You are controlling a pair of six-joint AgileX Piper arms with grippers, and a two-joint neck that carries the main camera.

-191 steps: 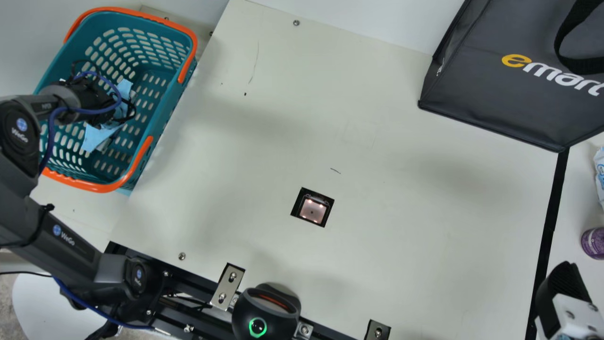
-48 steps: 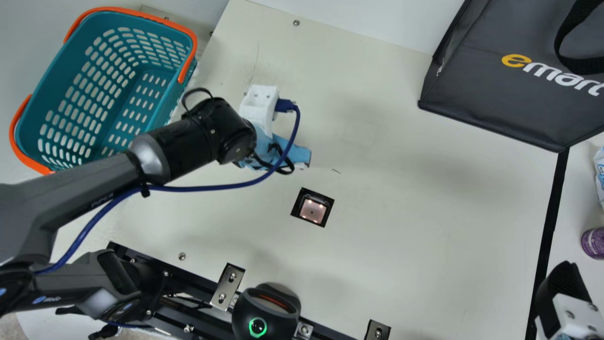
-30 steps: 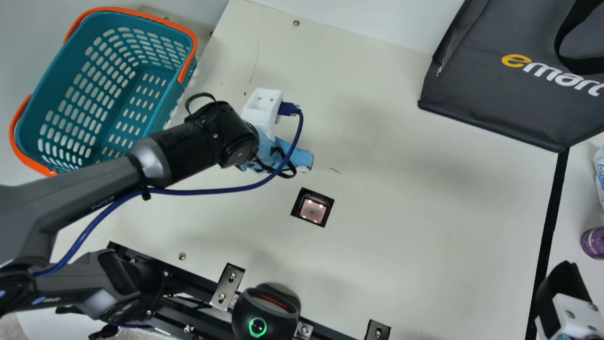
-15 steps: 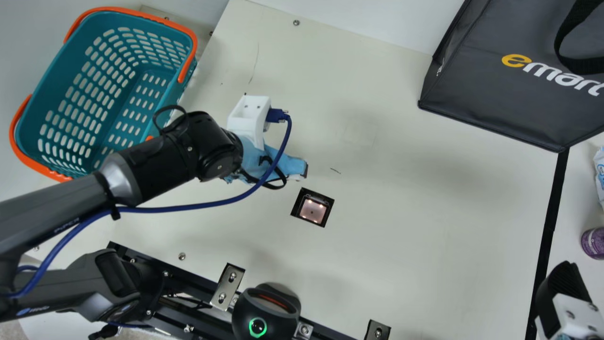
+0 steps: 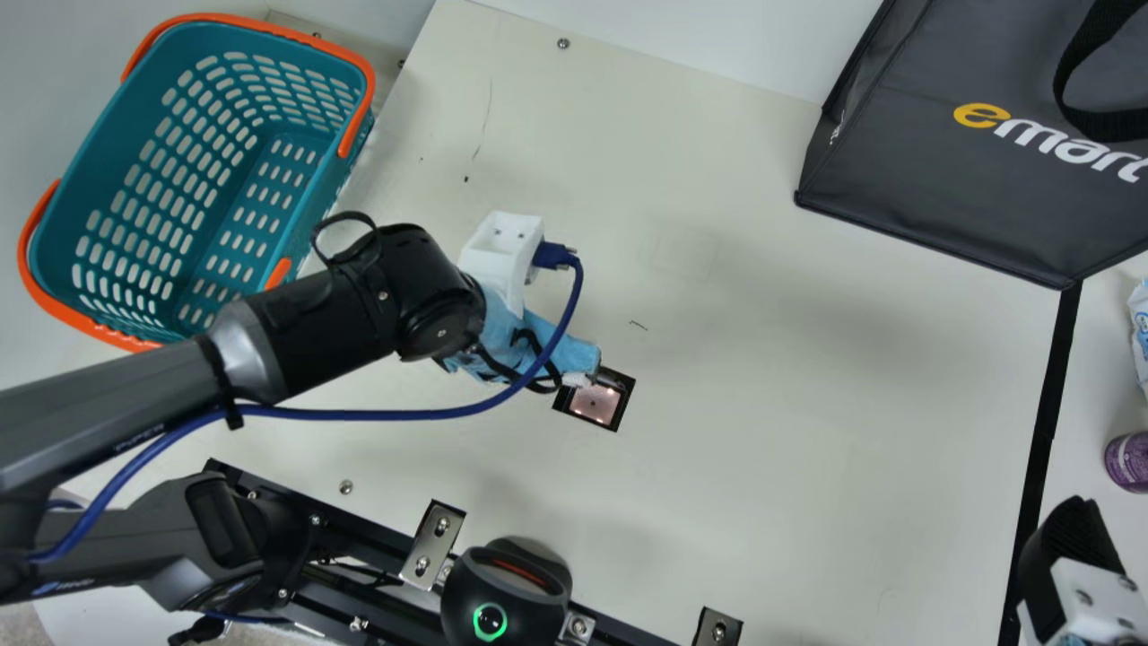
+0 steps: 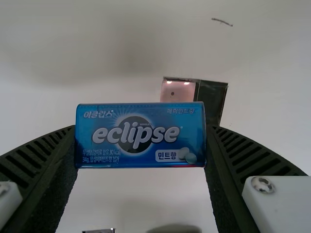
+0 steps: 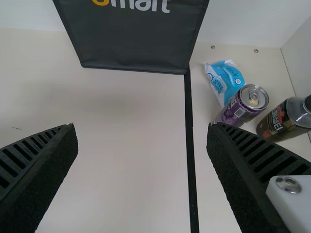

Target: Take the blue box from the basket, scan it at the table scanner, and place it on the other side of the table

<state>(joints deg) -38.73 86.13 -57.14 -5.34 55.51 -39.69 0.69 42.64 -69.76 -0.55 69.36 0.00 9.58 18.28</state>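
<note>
Left gripper (image 5: 578, 357): observed holding the blue box (image 6: 141, 160), one ribbed finger pressed to each short end
Right gripper (image 5: 1067, 538): fingers wide apart in the right wrist view, nothing between them; located at the near right of the table in the main view
Table (image 5: 762, 404): cream surface, marked on its right side by a black strip (image 5: 1049, 404)
Bag (image 5: 906, 179): dark grey, located at the far right, its near corner meeting the strip
Basket (image 5: 94, 170): teal with orange handles, located at the table's left edge, interior holding nothing in view
Black device (image 5: 462, 597): green-lit ring, located at the table's near edge
Bottle (image 7: 296, 116): dark, located just beside the can
Can (image 5: 1128, 462): purple, located beyond the strip
Packet (image 5: 1141, 332): blue and white, near the can, beyond the same strip
Scanner (image 5: 595, 408): window lit, set in the table, partly behind the box in the left wrist view
Blue box: raised above the table near the scanner, printed broad face toward the wrist camera
</note>
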